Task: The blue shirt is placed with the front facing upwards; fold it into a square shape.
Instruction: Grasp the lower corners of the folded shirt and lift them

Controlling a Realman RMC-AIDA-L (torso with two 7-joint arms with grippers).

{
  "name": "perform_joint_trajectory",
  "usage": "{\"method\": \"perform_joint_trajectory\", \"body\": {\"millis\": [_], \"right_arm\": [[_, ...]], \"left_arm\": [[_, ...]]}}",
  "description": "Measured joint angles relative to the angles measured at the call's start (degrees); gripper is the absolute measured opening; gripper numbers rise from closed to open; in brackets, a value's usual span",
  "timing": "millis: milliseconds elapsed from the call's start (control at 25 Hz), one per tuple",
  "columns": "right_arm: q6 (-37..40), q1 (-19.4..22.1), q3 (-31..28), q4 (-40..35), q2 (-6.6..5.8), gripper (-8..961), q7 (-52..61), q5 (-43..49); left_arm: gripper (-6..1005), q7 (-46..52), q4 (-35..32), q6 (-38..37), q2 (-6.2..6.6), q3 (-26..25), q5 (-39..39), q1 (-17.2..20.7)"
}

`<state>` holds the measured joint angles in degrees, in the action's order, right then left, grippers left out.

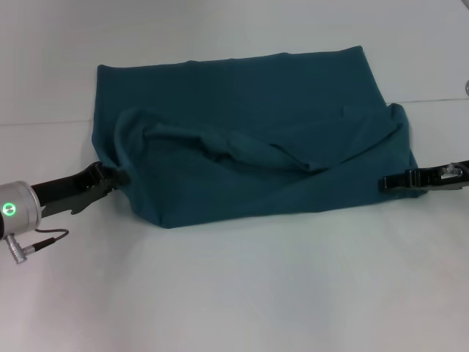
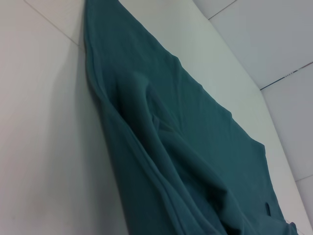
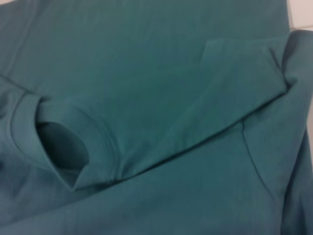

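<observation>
The blue shirt (image 1: 249, 147) lies on the white table (image 1: 242, 293), doubled over into a wide, rumpled rectangle with plain teal cloth facing up. A loose ridge of cloth (image 1: 242, 149) runs across its middle. No lettering shows. My left gripper (image 1: 111, 180) sits low at the shirt's near left edge, touching the cloth. My right gripper (image 1: 387, 182) meets the near right edge. The left wrist view looks along the shirt (image 2: 186, 156) from its edge. The right wrist view is filled by the shirt (image 3: 161, 88), with a hemmed opening (image 3: 63, 147) in it.
White tabletop surrounds the shirt on all sides, with a wide bare strip toward me. A faint seam line (image 1: 44, 123) crosses the table behind the shirt. A small grey object (image 1: 467, 86) shows at the far right edge.
</observation>
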<state>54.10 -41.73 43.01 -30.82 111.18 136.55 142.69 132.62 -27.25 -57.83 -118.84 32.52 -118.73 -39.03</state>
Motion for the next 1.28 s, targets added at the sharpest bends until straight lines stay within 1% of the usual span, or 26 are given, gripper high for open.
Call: {"method": "perform_joint_trajectory", "body": {"millis": [160, 360, 640, 800, 920, 1120, 1280], "right_arm": [[0.0, 0.0, 0.0, -0.1, -0.08, 855, 0.0, -0.9], [0.3, -0.1, 0.0, -0.2, -0.46, 744, 0.1, -1.0], [0.4, -0.1, 0.1, -0.1, -0.66, 694, 1.0, -1.0], [0.3, -1.0, 0.5, 0.2, -0.79, 666, 2.0, 1.5], [0.2, -1.3, 0.5, 0.0, -0.79, 576, 3.1, 3.1], [0.1, -1.3, 0.4, 0.0, -0.79, 427, 3.2, 3.2], [0.3, -1.2, 0.1, -0.1, -0.87, 239, 3.2, 3.2]], "left_arm": [[77, 0.0, 0.0, 0.0, 0.01, 0.0, 0.0, 0.0], [79, 0.0, 0.0, -0.1, 0.01, 0.0, 0.3, 0.0], [81, 0.0, 0.0, 0.0, 0.02, 0.0, 0.4, 0.0], [83, 0.0, 0.0, -0.3, 0.02, 0.0, 0.6, 0.0], [84, 0.0, 0.0, -0.4, 0.02, 0.0, 0.6, 0.1], [85, 0.0, 0.0, -0.4, 0.02, -0.1, 0.6, 0.2], [86, 0.1, 0.0, -0.4, 0.02, -0.2, 0.6, 0.2]]}}
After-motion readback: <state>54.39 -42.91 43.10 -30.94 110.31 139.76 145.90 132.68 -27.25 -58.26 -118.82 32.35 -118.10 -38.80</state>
